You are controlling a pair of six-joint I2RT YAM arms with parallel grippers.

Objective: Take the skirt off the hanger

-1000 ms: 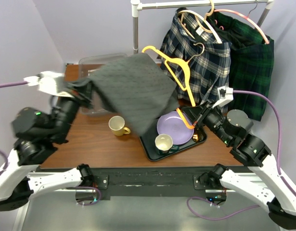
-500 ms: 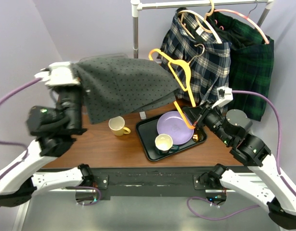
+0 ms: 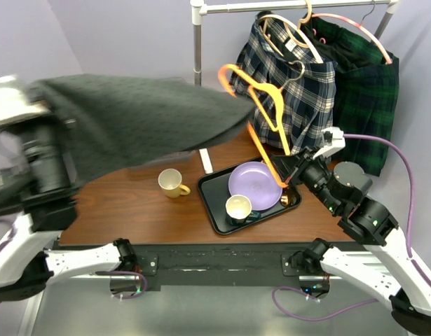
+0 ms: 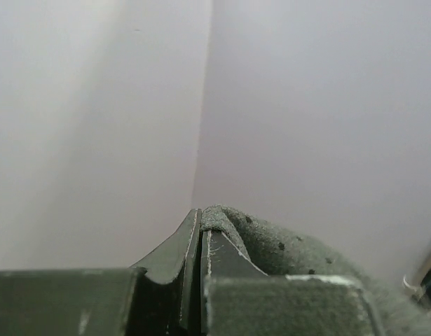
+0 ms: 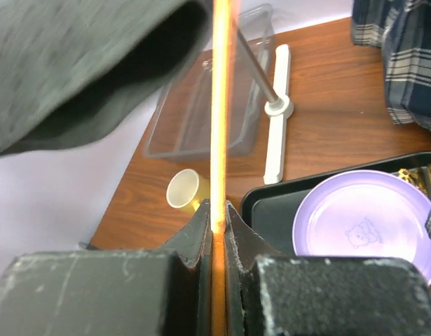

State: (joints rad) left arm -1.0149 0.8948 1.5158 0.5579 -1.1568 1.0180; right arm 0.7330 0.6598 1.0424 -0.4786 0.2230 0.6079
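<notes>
The grey dotted skirt [image 3: 131,119] is stretched out flat in the air above the table's left half. My left gripper [image 3: 29,105], blurred at the far left, is shut on one edge of it; the left wrist view shows the jaws [image 4: 200,213] pinched on the skirt's [image 4: 285,248] fabric against a bare wall. The skirt's right end reaches the orange hanger [image 3: 265,105]; whether it still hangs on it is unclear. My right gripper [image 3: 289,178] is shut on the hanger's lower bar. In the right wrist view the hanger [image 5: 219,105] runs straight up from the jaws [image 5: 216,206], with the skirt [image 5: 82,63] at upper left.
A black tray [image 3: 209,203] holds a purple plate [image 3: 254,180] and a cup [image 3: 238,207]. A yellow mug [image 3: 173,183] stands left of it. A clear bin [image 5: 194,119] sits at the back. The rack pole [image 3: 196,42] carries plaid skirts [image 3: 306,91] at the back right.
My left arm has swung up and to the left with the skirt, pulling it from a hanging drape into a taut sheet. The hanger has tipped slightly; the right gripper keeps its hold.
</notes>
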